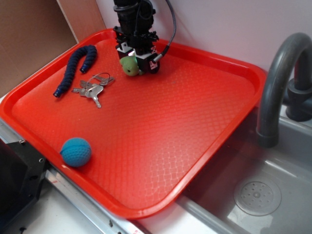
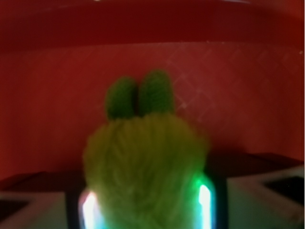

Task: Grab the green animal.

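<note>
my gripper (image 1: 132, 65) sits low over the far end of the red tray (image 1: 204, 102), close to its back rim. the green animal (image 1: 129, 66) is right between my fingers, its lime-green head poking out toward the front of the tray. in the wrist view the green animal (image 2: 145, 162) fills the lower middle of the picture, its fuzzy yellow-green body pressed between my two pale fingers (image 2: 33, 210), with two darker green nubs sticking up beyond it toward the tray wall (image 2: 152, 24). my jaws are narrowed down around the toy and touch it on both sides, so i have hold of it. whether it is lifted off the tray or resting on it i cannot tell.

left of me on the tray lies the dark blue ribbed worm toy (image 1: 75, 67), curved, and just beside it a bunch of keys (image 1: 92, 87). the blue knitted ball (image 1: 76, 151) sits well apart, near the tray's near left rim. a grey faucet (image 1: 280, 83) stands to the right above the sink (image 1: 253, 195).
</note>
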Controlling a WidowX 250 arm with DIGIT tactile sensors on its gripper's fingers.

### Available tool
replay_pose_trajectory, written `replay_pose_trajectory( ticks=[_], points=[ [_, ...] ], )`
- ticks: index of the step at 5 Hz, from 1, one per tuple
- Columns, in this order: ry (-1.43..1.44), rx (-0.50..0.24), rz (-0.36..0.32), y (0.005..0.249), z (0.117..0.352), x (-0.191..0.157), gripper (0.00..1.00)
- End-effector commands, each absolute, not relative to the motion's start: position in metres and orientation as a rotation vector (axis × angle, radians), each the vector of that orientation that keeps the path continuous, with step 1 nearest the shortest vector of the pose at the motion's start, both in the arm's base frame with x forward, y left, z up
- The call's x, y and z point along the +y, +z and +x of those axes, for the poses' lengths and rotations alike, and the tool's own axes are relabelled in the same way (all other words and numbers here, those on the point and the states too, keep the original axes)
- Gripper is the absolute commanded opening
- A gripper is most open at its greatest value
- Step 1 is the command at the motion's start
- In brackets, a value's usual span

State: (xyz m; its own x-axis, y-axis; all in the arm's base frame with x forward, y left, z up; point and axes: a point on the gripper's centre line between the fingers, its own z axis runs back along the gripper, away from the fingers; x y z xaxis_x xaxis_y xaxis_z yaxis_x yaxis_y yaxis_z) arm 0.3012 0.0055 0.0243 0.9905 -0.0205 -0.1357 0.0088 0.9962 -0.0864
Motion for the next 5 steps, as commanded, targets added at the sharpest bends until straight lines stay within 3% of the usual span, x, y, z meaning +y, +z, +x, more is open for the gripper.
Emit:
replay_pose_trajectory(
  ticks=[1,2,3,4,5],
  points=[
    [0.019,-0.068,0.027,0.141,0.273,-0.007,0.00],
    [0.018,-0.139,0.017,0.190,0.241,-0.025,0.00],
    [-0.009,-0.148,-0.047,0.211,0.216,-0.034,0.00],
    [-0.054,-0.165,-0.067,0.207,0.215,-0.036,0.00],
    [-0.054,-0.165,-0.067,0.207,0.215,-0.036,1.00]
  ],
)
